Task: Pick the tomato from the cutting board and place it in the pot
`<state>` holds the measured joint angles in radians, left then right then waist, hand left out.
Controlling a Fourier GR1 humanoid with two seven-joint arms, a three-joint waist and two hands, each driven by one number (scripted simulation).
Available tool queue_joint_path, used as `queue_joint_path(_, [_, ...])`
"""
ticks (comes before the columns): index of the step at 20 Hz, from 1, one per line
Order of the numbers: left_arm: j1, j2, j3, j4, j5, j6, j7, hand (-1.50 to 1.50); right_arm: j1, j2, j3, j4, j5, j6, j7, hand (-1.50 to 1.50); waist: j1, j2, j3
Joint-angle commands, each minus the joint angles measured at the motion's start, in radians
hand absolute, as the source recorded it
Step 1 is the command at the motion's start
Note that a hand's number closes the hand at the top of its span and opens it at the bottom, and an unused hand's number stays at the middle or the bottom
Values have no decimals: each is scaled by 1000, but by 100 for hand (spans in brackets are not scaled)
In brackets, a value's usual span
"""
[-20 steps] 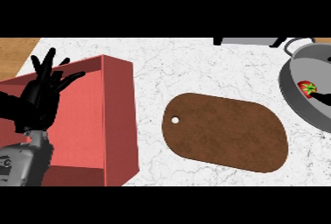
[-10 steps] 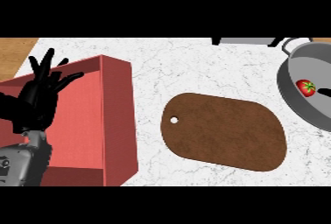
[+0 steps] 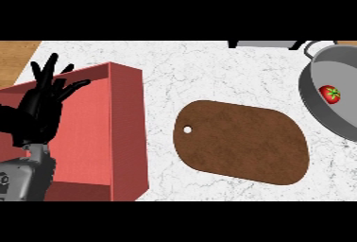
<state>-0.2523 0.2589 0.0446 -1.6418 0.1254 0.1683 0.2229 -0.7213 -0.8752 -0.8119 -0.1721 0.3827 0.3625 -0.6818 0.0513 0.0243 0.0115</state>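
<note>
The red tomato (image 3: 330, 93) with its green stem lies inside the grey pot (image 3: 322, 106) at the right edge of the head view. Nothing lies on the brown cutting board (image 3: 241, 141) in the middle of the counter. My left hand (image 3: 40, 108) rests open at the left, fingers up, over the red box. My right hand does not show.
A red open box (image 3: 105, 132) stands at the left, under my left hand. A dark object (image 3: 263, 44) sits at the counter's far edge, left of the pot. White marble counter (image 3: 209, 71) surrounds the board. Wooden floor (image 3: 17, 52) shows at the upper left.
My right hand's fingertips, seen by the tomato in the pot earlier, have withdrawn out of view. The tomato stays in the pot. My left hand has not moved.
</note>
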Motion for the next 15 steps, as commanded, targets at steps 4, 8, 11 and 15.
queue_joint_path(4, [7, -29, -14, -3, -18, 34, 24, 0, 89, -92, -9, 17, -11, 135, -43, -150, -7, 1, -1])
queue_joint_path(8, [29, -30, -3, 36, -6, 6, -44, 0, 111, -128, -19, 15, -25, 182, -46, -150, -9, 4, -1])
queue_joint_path(11, [5, -22, 3, 39, -7, 10, -17, 0, 114, -123, -8, -1, -19, 172, -54, -150, -7, 3, -1])
queue_joint_path(15, [16, -21, -10, -18, -1, 8, 11, 0, 135, -166, -22, 9, -37, 224, -36, -150, -1, -3, 1])
